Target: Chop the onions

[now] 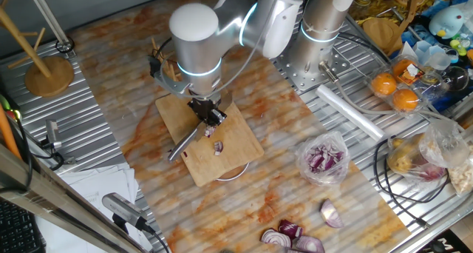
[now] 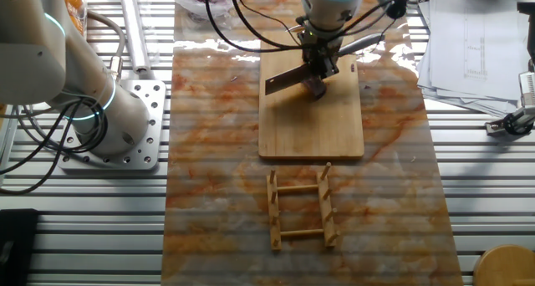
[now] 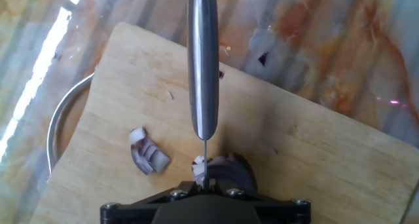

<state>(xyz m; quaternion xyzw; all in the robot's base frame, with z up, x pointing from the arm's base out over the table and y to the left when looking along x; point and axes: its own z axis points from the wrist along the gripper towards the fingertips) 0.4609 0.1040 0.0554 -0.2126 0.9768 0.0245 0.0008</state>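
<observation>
Gripper (image 3: pixel 204 207) fingers pinch the knife (image 3: pixel 203 60) over the cutting board (image 3: pixel 314 165); onions (image 3: pixel 149 154) only coarsely cut, much chopping left.

I can read no text, label, brand or number anywhere around me. The sheets of paper (image 2: pixel 476 35) lying beside the cutting board (image 2: pixel 311 110) carry faint printed lines, too small for me to make out. My bench (image 2: pixel 209 177) shows only orange marbling, no lettering
</observation>
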